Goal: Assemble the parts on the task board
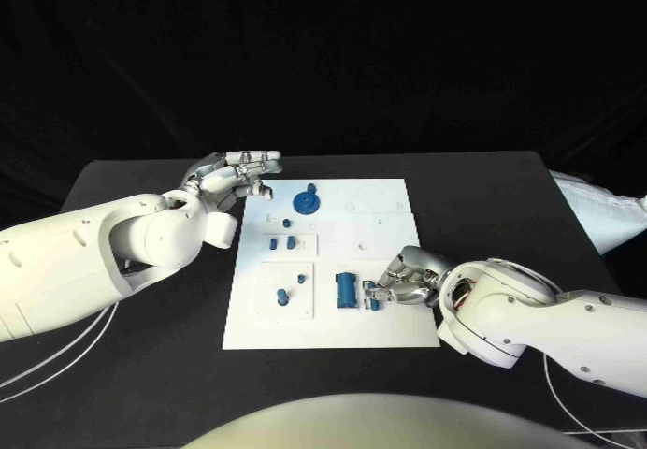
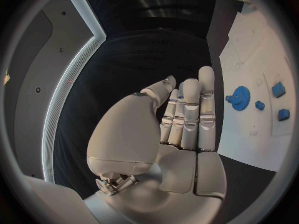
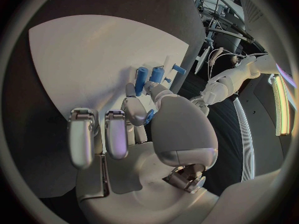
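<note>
The black table [image 1: 149,374] fills the lower part of the frame, and the white board [image 1: 391,327] lies in its middle. In the head view the left arm comes in from the left edge. Its left hand [image 1: 232,176] hovers at the upper left corner of the board, fingers straight and side by side, holding nothing. The right arm enters from the lower right. Its right hand [image 1: 402,281] is held above the lower part of the board, right of centre, fingers curled around a small blue piece [image 3: 149,115] that shows between them in the right wrist view.

On the board, a blue gear [image 1: 309,200] sits near the top, a blue cylinder [image 1: 347,289] lies just left of the right hand, and some smaller blue parts [image 1: 282,297] stand in the left half.

I judge the step in hand is a pick-up or a placing of the small piece beside the cylinder. Which one, I cannot tell. The next move probably needs a firm pinch and then a careful carry to the proper socket.

I can read no brand, label or writing anywhere.
</note>
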Robot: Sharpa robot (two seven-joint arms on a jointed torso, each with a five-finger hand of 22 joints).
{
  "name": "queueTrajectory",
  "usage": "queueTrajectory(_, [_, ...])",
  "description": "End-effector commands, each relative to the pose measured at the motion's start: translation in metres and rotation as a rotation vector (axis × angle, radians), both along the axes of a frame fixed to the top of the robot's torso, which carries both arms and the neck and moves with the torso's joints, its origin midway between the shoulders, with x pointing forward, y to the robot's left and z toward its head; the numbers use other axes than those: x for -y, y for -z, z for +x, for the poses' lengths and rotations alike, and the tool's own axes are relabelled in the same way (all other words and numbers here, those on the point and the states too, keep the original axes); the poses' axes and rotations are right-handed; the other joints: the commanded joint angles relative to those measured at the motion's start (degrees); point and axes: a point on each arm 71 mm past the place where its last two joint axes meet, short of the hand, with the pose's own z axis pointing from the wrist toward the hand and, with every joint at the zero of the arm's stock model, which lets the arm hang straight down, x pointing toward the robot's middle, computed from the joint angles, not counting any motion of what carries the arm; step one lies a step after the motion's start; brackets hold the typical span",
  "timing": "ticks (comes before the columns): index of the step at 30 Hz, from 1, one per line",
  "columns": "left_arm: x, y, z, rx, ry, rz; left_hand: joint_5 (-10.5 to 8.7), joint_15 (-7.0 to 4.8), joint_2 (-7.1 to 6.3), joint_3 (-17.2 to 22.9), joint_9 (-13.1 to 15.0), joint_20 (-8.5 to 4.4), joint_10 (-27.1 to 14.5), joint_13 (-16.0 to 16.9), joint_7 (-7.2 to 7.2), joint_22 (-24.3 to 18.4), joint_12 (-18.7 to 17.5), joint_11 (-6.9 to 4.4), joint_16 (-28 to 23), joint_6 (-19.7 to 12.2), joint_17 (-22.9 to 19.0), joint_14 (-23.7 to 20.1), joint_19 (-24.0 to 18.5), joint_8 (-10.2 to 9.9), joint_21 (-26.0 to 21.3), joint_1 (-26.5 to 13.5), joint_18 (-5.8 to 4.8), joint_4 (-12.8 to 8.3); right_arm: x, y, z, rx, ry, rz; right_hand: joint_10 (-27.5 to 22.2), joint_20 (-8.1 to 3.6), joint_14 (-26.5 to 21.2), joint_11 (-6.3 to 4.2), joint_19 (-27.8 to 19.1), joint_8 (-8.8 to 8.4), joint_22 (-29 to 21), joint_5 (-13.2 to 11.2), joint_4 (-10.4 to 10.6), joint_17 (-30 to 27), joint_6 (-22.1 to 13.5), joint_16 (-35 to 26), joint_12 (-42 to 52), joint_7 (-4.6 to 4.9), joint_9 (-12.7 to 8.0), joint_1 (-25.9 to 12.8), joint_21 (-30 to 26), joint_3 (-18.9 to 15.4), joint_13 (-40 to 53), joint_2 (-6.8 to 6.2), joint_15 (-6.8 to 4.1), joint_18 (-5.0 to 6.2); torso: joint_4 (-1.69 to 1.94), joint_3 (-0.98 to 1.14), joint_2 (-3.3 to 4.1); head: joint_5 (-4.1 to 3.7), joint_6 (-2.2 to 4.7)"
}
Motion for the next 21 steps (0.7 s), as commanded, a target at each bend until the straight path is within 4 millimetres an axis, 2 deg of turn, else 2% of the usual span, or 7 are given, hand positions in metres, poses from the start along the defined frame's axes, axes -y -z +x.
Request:
queueTrajectory(1, [0.0026,-0.0013,-0.0008,0.005,0.021,-0.011,0.39,0.07,0.40,-0.23,0.08,0.37,-0.39,0.08,0.01,-0.03,0.38,0.11,0.31,-0.49,-0.07,-0.27,-0.18,0.38,-0.28,0.26,1.11,-0.05,-0.0035,0.0009,-0.0015,-0.006,-0.045,-0.024,0.42,-0.31,4.01,-0.12,0.97,0.25,3.69,-0.31,0.57,3.96,0.60,0.37,0.67,-0.04,0.11,-0.80,0.40,-0.08,0.44,-0.06,-0.45,-0.54,-0.02,0.02,0.03,0.04,-0.08])
queueTrajectory(17, [0.0028,-0.0011,-0.0007,0.003,0.024,-0.011,0.38,0.08,0.40,-0.32,0.08,0.38,-0.57,0.09,0.03,-0.02,0.61,0.14,0.28,-0.62,-0.29,-0.40,-0.22,0.55,-0.30,0.27,1.11,-0.11,-0.0081,0.0010,-0.0018,-0.004,-0.070,-0.031,0.47,-0.40,4.01,-0.23,1.00,0.38,3.76,-1.26,0.76,4.01,0.75,0.38,0.89,-0.16,0.28,-1.05,0.43,-0.52,0.72,-0.09,-0.55,-0.55,-0.03,0.02,-0.01,0.12,-0.22])
queueTrajectory(21, [0.0028,-0.0010,-0.0007,0.002,0.024,-0.011,0.38,0.08,0.40,-0.32,0.08,0.38,-0.57,0.09,0.03,-0.02,0.61,0.14,0.28,-0.62,-0.29,-0.40,-0.22,0.55,-0.30,0.27,1.11,-0.11,-0.0089,0.0005,-0.0019,0.000,-0.071,-0.029,0.61,-0.45,4.05,-0.28,1.05,0.53,3.88,-2.31,1.22,4.24,0.96,0.51,1.29,-0.23,0.45,-1.52,0.48,-0.99,1.11,0.15,-0.60,-0.58,-0.02,0.02,0.03,0.11,-0.20])
